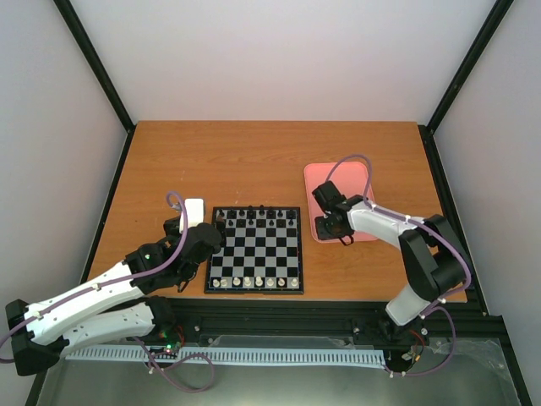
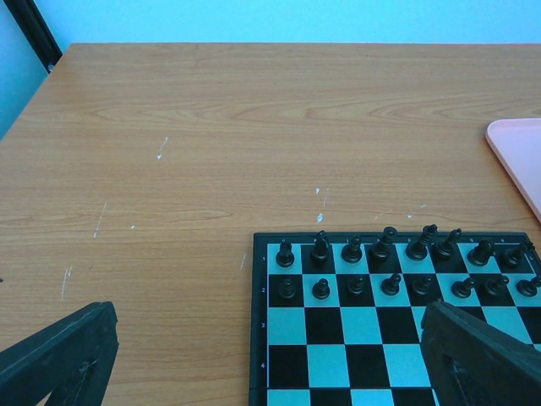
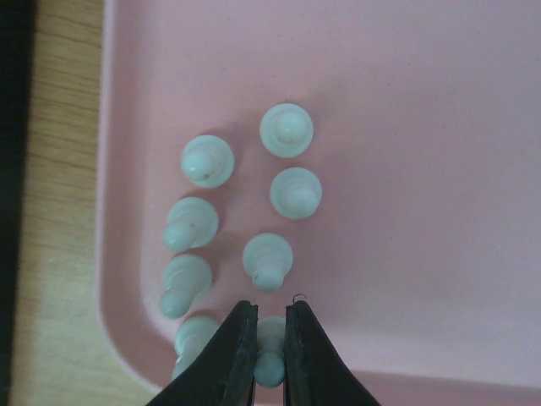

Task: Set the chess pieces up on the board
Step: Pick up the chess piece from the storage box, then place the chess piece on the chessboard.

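Pawn (image 3: 270,355) clamped by right tool (image 3: 270,315), tray (image 3: 118,330) corner.

Right gripper (image 3: 270,311) nipped onto chess piece (image 3: 270,353), apparently gripped; seven more standing nearby on pink tray (image 3: 439,169).

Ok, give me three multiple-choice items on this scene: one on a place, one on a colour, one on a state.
1. Where is the right gripper? A over bare tabletop; B over the tray; C off the table.
2. What colour is the tray? A pink; B blue; C green.
3. How is the left gripper? A shut on a black piece; B shut on nothing; C open.
Key: B, it clasps a white piece in the tray; A, the right wrist view shows pink; C, its fingers stand wide apart above the board.
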You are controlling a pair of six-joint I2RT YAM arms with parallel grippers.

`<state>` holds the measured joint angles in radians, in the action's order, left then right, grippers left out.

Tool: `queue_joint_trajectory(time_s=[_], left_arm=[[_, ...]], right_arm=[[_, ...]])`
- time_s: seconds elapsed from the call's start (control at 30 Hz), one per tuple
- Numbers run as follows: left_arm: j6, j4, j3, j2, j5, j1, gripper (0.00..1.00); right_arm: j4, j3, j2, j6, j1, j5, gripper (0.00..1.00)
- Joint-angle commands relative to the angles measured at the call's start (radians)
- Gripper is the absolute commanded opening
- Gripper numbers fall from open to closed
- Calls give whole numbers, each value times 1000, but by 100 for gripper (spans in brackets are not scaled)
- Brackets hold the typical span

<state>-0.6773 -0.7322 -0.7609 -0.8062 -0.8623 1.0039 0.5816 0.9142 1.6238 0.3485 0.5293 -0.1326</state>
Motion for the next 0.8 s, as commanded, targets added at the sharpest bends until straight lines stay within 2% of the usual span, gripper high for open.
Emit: queue_joint_trajectory(time_s=[0.0, 0.27, 0.43, 0.57, 0.77], left_arm=[[-16, 10, -2, 3, -24, -5, 100], [-20, -2, -10, 8, -30, -6, 100], [-51, -42, -28, 28, -60, -5, 100], [-81, -75, -40, 87, -83, -5, 100], [-103, -129, -65, 179, -94, -5, 100]], right_arm=[[67, 51, -90, -15, -8, 25, 11], [167, 90, -205, -35, 4, 59, 11], [182, 141, -238, -28, 95, 66, 11], [159, 209, -180, -23, 217, 78, 11], [94, 332, 0, -8, 351, 134, 10]])
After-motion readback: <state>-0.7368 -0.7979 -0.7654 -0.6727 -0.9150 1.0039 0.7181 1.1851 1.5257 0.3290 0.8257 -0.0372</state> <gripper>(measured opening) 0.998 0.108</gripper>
